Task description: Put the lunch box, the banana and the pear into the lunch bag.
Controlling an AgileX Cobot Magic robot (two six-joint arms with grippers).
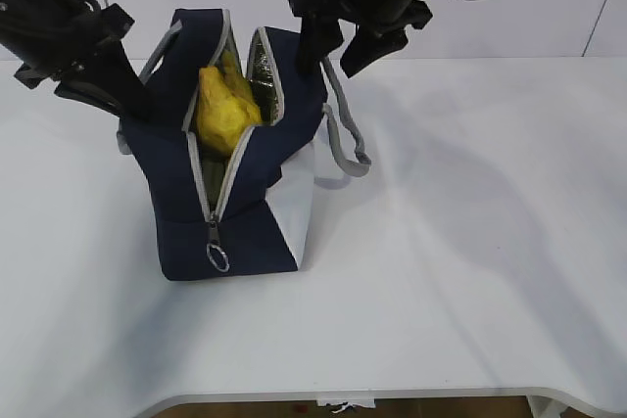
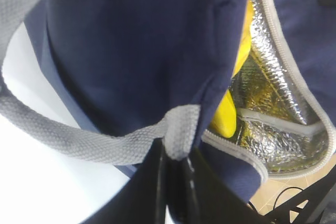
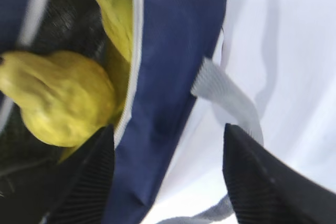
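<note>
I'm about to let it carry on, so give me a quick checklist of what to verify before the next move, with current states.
1. Pear inside the lunch bag: ok.
2. Banana inside the bag: ok, it lies beside the pear.
3. Lunch box inside: cannot tell, hidden.
4. Right gripper released, jaws apart over the bag's wall: ok.
5. Left gripper shut on the grey handle: ok.
6. Zipper open, ring pull free: ok.
</note>
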